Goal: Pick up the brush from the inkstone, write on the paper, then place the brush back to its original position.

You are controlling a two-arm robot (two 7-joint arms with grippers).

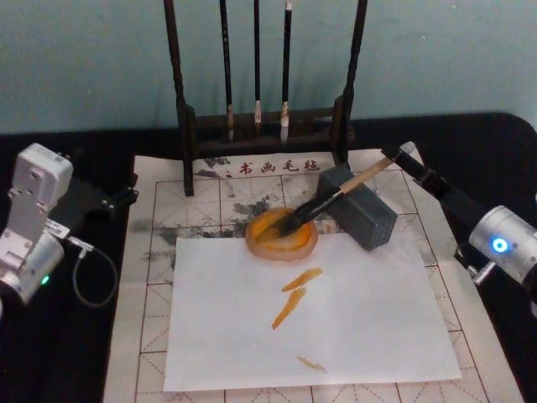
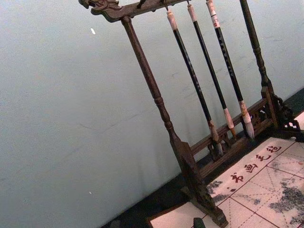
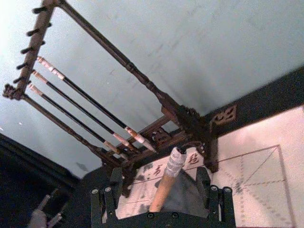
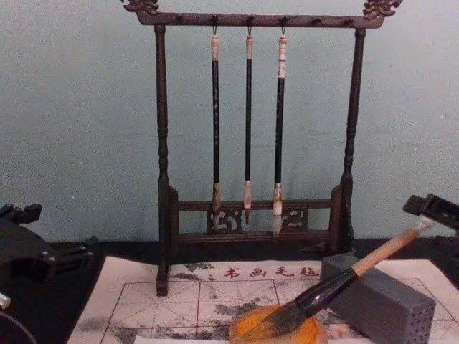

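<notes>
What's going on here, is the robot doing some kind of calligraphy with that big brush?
The brush lies with its bristles in the orange inkstone and its handle propped on a grey block. The right gripper is at the handle's end, fingers open on either side of it, not clamped. Three orange strokes are on the white sheet lying over the gridded paper. The left gripper hangs idle off to the left side.
</notes>
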